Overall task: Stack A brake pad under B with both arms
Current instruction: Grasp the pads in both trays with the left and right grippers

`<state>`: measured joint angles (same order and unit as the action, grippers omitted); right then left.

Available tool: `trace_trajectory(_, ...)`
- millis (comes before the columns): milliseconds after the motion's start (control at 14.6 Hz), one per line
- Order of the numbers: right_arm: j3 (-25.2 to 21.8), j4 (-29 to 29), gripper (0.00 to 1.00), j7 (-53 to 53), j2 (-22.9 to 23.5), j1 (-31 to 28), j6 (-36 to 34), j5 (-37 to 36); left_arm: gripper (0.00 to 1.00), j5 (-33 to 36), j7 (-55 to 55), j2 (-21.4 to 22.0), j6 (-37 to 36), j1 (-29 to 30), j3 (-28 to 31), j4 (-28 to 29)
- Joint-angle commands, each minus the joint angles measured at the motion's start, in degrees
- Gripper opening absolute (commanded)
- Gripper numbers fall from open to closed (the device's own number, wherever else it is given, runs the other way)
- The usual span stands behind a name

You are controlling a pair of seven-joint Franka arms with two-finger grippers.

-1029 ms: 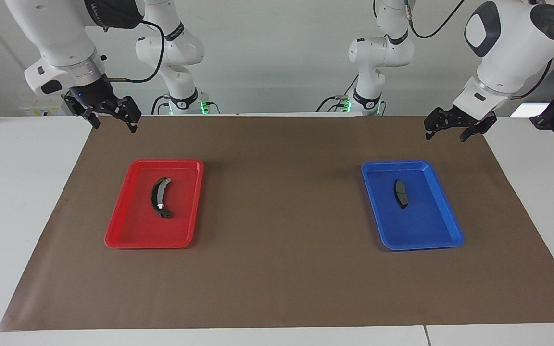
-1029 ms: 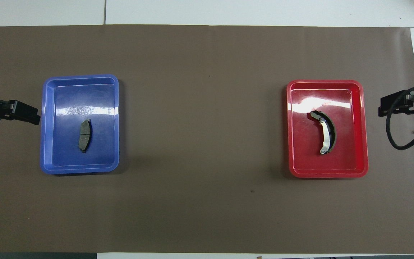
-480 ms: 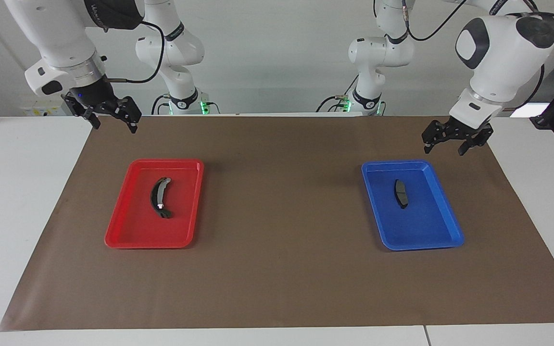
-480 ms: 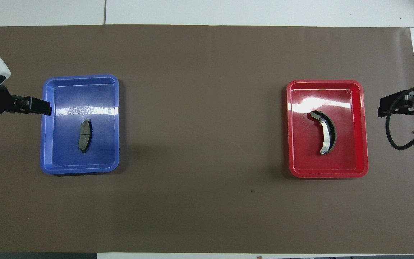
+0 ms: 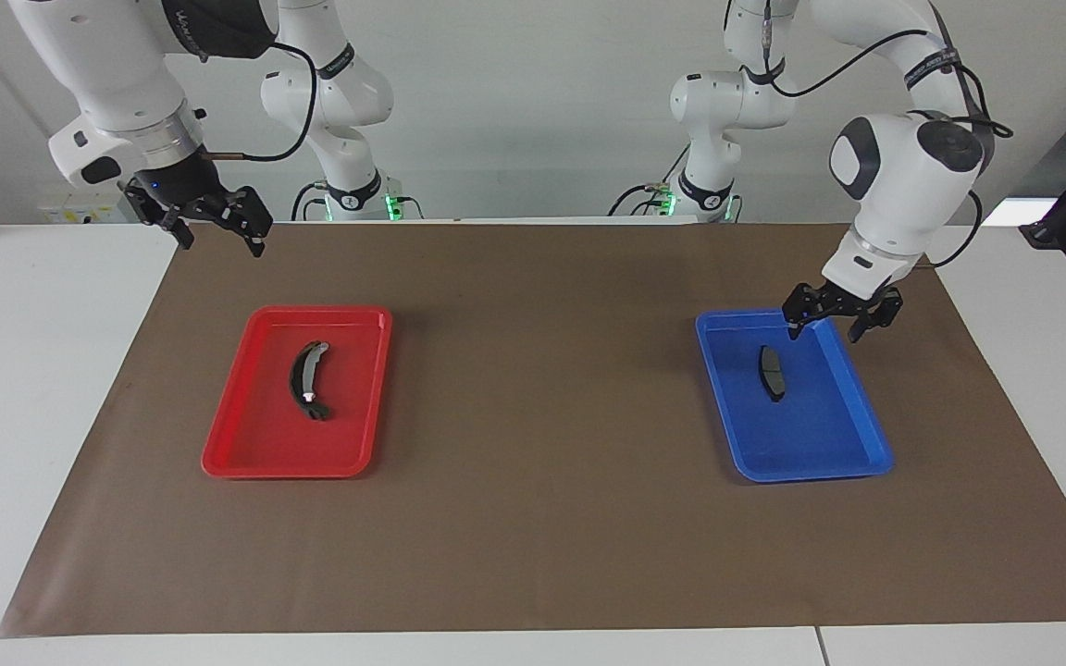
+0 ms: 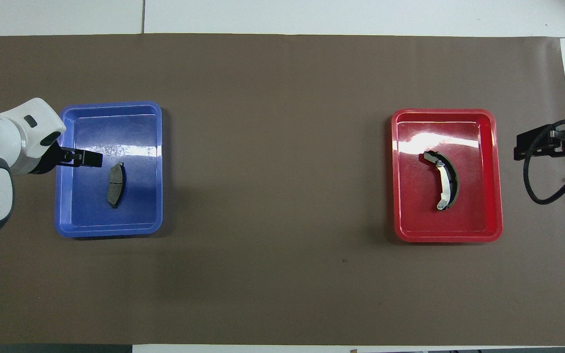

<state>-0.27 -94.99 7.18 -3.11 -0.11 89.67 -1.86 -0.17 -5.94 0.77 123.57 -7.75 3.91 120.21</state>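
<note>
The A brake pad (image 5: 771, 372), short and dark grey, lies in the blue tray (image 5: 811, 476); it also shows in the overhead view (image 6: 115, 184). B (image 5: 306, 379), the long black crescent with a silvery end, lies in the red tray (image 5: 283, 470) and shows in the overhead view (image 6: 444, 181). My left gripper (image 5: 824, 331) is open and empty, up in the air over the blue tray (image 6: 111, 230), just off the pad toward the left arm's end; the overhead view shows it too (image 6: 91, 158). My right gripper (image 5: 218, 242) is open and empty, waiting over the mat's edge beside the red tray (image 6: 447, 238).
A brown mat (image 5: 533, 536) covers most of the white table (image 5: 33, 388). The two trays stand far apart on it, the blue one toward the left arm's end and the red one toward the right arm's end.
My left gripper has come down and in from the mat's edge to over the blue tray, close to the pad. The right gripper has barely moved. Both brake pieces lie as before.
</note>
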Motion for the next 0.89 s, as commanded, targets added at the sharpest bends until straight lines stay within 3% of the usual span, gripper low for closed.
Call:
trace_trajectory(0,0.3,-13.0,1.00,-3.3,-5.1,-0.4,10.8,0.4,0.99,-0.2,0.4,-2.5,5.8,-0.2,-0.4,2.8)
trace_trajectory(137,0.3,-17.4,1.00,-4.7,-4.5,-0.5,16.3,0.5,0.98,-0.2,0.4,-4.3,8.3,-1.2,-0.4,3.4)
trace_trajectory(343,0.3,-20.2,1.00,-6.6,-0.1,-0.5,21.3,0.6,0.95,-0.2,0.4,-4.2,10.4,-1.1,-0.3,6.5)
trace_trajectory(549,0.3,-31.1,1.00,-7.4,-0.1,-0.5,36.1,0.7,0.91,-0.2,0.1,-3.7,11.6,-0.6,-0.3,9.1)
trace_trajectory(824,0.3,-39.1,1.00,-10.3,1.6,-0.5,49.2,0.7,0.87,-0.2,0.4,-4.0,18.5,-0.6,-0.4,14.3)
